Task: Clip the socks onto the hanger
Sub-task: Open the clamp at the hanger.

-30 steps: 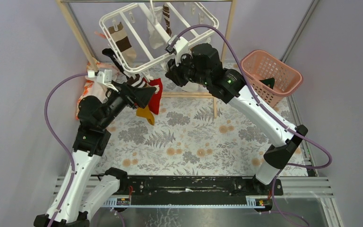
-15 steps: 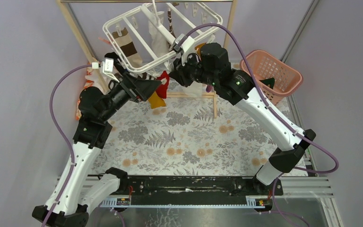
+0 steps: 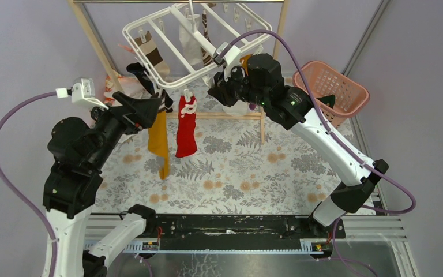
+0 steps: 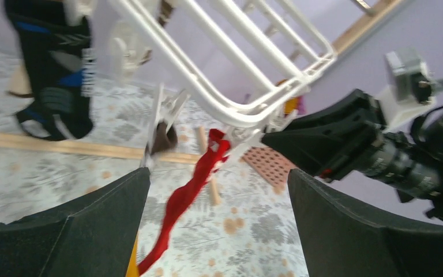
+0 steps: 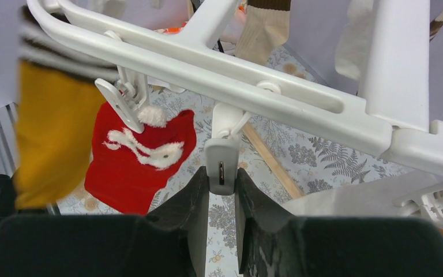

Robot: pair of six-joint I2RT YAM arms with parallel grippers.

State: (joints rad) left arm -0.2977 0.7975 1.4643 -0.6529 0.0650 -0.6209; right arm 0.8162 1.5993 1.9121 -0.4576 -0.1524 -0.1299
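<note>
The white hanger (image 3: pixel 167 83) hangs tilted from the rack. A red sock (image 3: pixel 186 130) with white trim and an orange sock (image 3: pixel 159 138) dangle from clips on its near bar. My left gripper (image 3: pixel 151 105) is open and empty just left of the orange sock; in the left wrist view (image 4: pixel 217 173) the red sock (image 4: pixel 190 196) hangs between its wide jaws, beyond them. My right gripper (image 3: pixel 214 92) is shut on a white clip (image 5: pixel 221 167) under the hanger's bar (image 5: pixel 265 86), right of the red sock (image 5: pixel 138 156) and the orange sock (image 5: pixel 52 133).
A brown-striped sock (image 3: pixel 153 55), a white sock (image 3: pixel 191 43) and a black sock (image 3: pixel 141 75) hang on the hanger. The wooden rack (image 3: pixel 95 40) stands behind. A pink basket (image 3: pixel 337 95) is at the right, and a patterned cloth (image 3: pixel 121 86) at the back left.
My left arm has drawn back to the left and away from the socks. The red and orange socks now hang straight down. My right gripper stays at the hanger's near edge.
</note>
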